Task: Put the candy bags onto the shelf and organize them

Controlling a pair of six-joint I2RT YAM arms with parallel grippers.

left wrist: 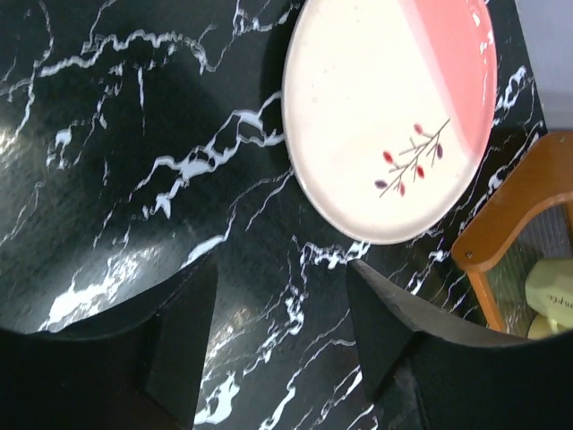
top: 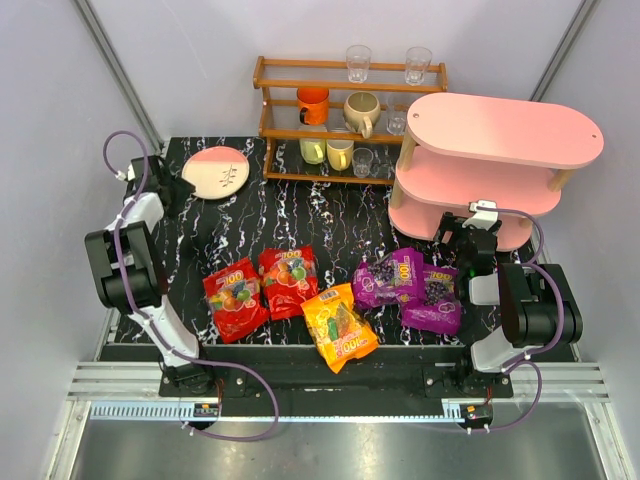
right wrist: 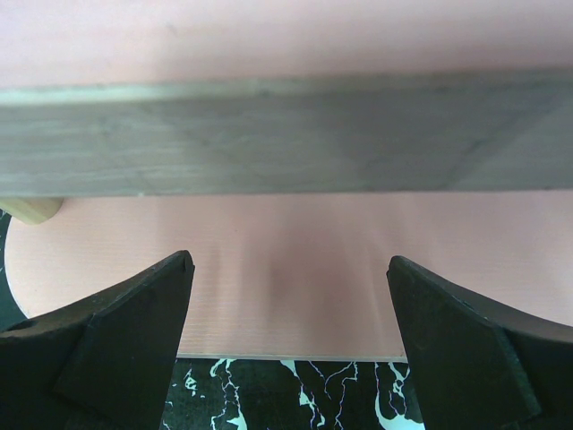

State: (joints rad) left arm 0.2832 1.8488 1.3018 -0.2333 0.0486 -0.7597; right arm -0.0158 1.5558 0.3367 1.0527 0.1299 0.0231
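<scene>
On a black, white-veined marble table (top: 330, 215), the left claw (left wrist: 282, 267) hangs open and empty beside a round cream-and-pink plate (top: 215, 172), two glossy red candy bags (top: 235, 298), one orange bag (top: 340, 326) and two purple bags (top: 388, 277) lie flat along the near edge, and the right claw (right wrist: 289, 258) gapes empty at the pink oval-tiered shelf (top: 500, 130).

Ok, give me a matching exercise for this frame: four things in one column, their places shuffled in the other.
1. orange candy bag
2. plate
3. orange mug
4. right gripper

A. middle level of the brown rack
B. open, facing the pink shelf's lowest tier
C. far left of the table
D. between the red bags and the purple bags

Pairs: 1-D, 2-C, 3-A, 4-B
</scene>
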